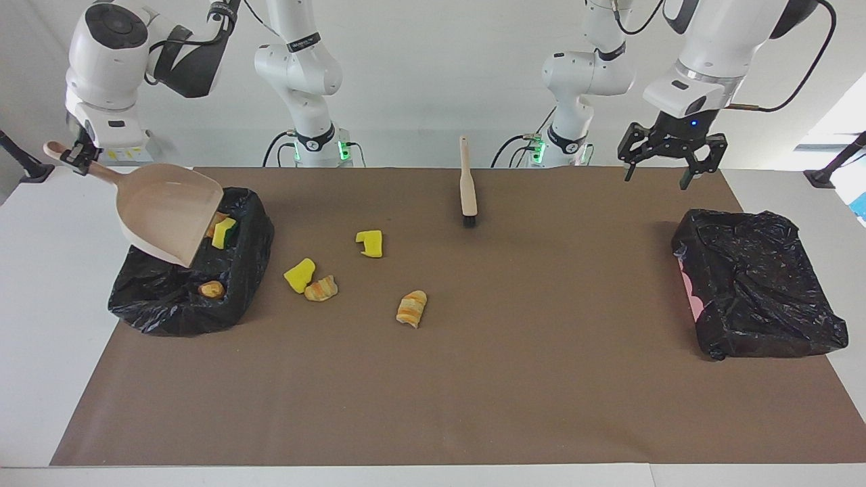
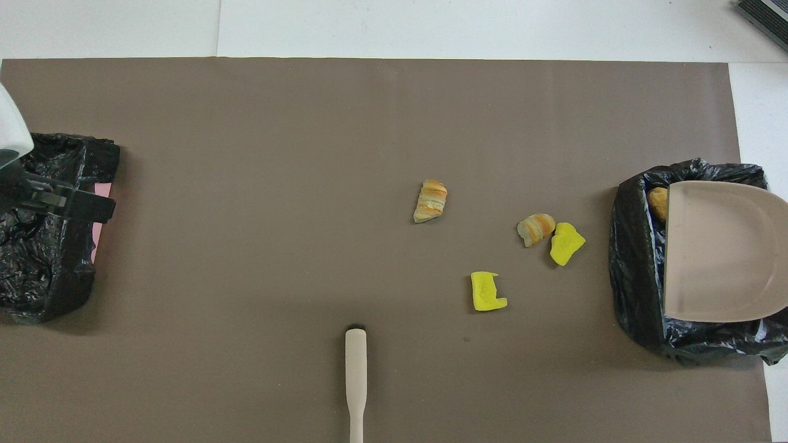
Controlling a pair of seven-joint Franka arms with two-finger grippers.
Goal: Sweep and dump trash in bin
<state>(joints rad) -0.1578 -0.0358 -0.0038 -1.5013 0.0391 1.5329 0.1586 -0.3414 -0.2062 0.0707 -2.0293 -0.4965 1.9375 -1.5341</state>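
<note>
Two white Franka arms, rounded glossy shells, dark grey joint caps, black bands at joints. Black cables looped outside. Green lights at bases. Black two-finger left gripper [image 1: 672, 161], blue LED above.

We see a beige dustpan [image 1: 166, 211] and brush [image 1: 467, 182], black bags [image 1: 758, 291], and a brown mat [image 1: 514, 379]. Yellow sponge bits [image 1: 370, 243] lie by tan, orange-striped rolls [image 1: 412, 308].
</note>
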